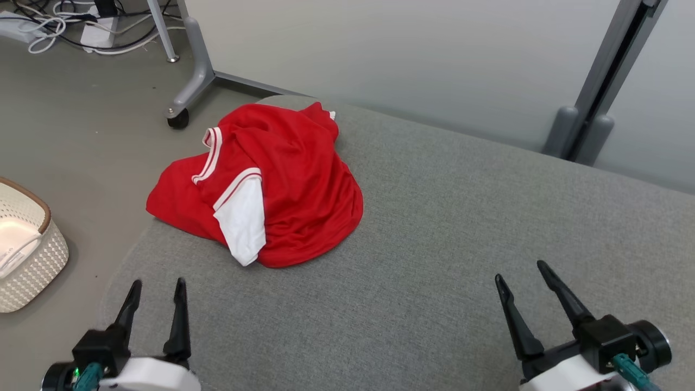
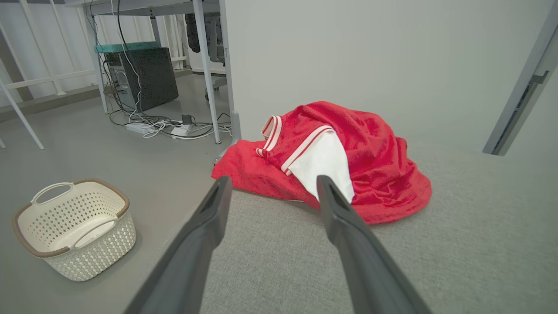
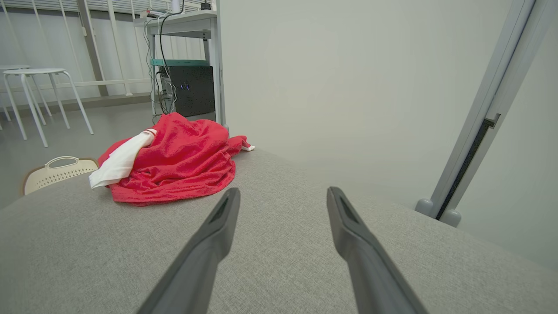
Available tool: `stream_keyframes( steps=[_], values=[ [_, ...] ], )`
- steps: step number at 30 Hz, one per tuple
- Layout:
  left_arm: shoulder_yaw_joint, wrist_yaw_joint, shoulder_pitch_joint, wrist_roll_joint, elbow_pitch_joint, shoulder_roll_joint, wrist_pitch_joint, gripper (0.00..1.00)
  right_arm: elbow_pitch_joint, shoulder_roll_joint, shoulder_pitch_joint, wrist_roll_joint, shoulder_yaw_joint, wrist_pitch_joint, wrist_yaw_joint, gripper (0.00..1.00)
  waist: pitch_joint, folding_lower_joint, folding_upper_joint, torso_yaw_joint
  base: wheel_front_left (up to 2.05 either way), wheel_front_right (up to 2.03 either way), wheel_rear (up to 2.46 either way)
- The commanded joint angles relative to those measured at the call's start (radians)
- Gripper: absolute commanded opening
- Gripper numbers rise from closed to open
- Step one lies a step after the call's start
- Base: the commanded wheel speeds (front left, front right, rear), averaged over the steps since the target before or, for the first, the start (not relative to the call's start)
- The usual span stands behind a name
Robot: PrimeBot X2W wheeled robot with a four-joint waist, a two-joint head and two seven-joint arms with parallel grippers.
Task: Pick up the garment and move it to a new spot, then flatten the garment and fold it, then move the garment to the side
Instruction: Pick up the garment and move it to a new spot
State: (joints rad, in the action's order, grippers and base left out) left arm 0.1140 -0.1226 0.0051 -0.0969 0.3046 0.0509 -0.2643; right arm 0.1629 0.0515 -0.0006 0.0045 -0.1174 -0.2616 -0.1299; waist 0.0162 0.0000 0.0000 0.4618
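White basket (image 2: 96,256) on floor (image 2: 87,150), red garment (image 1: 304,190) apart

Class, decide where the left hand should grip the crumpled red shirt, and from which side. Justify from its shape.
Probably the white sleeve of the red shirt, approached from the near side by the open left hand: it sticks out loose toward that hand.

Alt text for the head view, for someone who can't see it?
A crumpled red garment with a white sleeve lies at the far left of a grey surface. The left claw and right claw are open at the bottom corners, clear of it. A white basket stands on the floor.
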Motion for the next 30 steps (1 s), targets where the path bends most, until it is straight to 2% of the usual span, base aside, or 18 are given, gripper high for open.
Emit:
stream_keyframes(
  steps=[1, 9, 13, 16, 21, 22, 23, 24, 30],
  values=[
    [-0.008, -0.004, -0.032, -0.010, -0.003, 0.001, 0.000, 1.00, -0.008, 0.015, -0.019, -0.002, 0.003, -0.005, -0.001, 1.00, 0.029, 0.0000, 0.0000, -0.016, 0.00, 0.00, 0.00],
    [-0.092, -0.009, -0.345, -0.094, 0.155, 0.001, 0.018, 1.00, -0.043, 0.086, -0.143, -0.015, -0.030, -0.005, -0.001, 1.00, 0.240, 0.0000, 0.0000, -0.105, 0.00, 0.00, 0.00],
    [-0.093, -0.009, -0.529, -0.145, 0.266, 0.013, 0.091, 1.00, -0.052, 0.111, -0.217, -0.015, -0.056, -0.005, -0.001, 1.00, 0.350, 0.0000, 0.0000, -0.155, 0.00, 0.00, 0.00],
    [-0.080, -0.008, -0.639, -0.177, 0.347, 0.044, 0.152, 1.00, -0.058, 0.117, -0.256, -0.011, -0.076, -0.005, -0.001, 1.00, 0.408, 0.0000, 0.0000, -0.192, 0.00, 0.00, 0.00],
    [-0.060, -0.007, -0.746, -0.219, 0.493, 0.095, 0.266, 1.00, -0.051, 0.113, -0.286, -0.002, -0.080, -0.005, -0.001, 1.00, 0.442, 0.0000, 0.0000, -0.237, 0.00, 0.00, 0.00],
    [-0.058, -0.005, -0.757, -0.219, 0.517, 0.107, 0.277, 0.94, -0.049, 0.110, -0.288, -0.002, -0.079, -0.005, -0.001, 1.00, 0.440, 0.0000, 0.0000, -0.244, 0.00, 0.00, 0.00],
    [-0.055, -0.003, -0.762, -0.222, 0.539, 0.116, 0.283, 0.37, -0.048, 0.106, -0.287, -0.002, -0.077, -0.005, -0.001, 1.00, 0.437, 0.0000, 0.0000, -0.249, 0.00, 0.00, 0.00],
    [-0.053, -0.001, -0.766, -0.224, 0.560, 0.123, 0.288, 0.00, -0.046, 0.103, -0.285, 0.000, -0.075, -0.005, -0.001, 1.00, 0.431, 0.0000, 0.0000, -0.253, 0.00, 0.00, 0.00],
    [-0.063, -0.005, -0.739, -0.238, 0.605, 0.144, 0.261, 0.00, -0.038, 0.085, -0.257, 0.004, -0.063, -0.005, -0.001, 1.00, 0.368, 0.0000, 0.0000, -0.264, 0.00, 0.00, 0.00]
  ],
)
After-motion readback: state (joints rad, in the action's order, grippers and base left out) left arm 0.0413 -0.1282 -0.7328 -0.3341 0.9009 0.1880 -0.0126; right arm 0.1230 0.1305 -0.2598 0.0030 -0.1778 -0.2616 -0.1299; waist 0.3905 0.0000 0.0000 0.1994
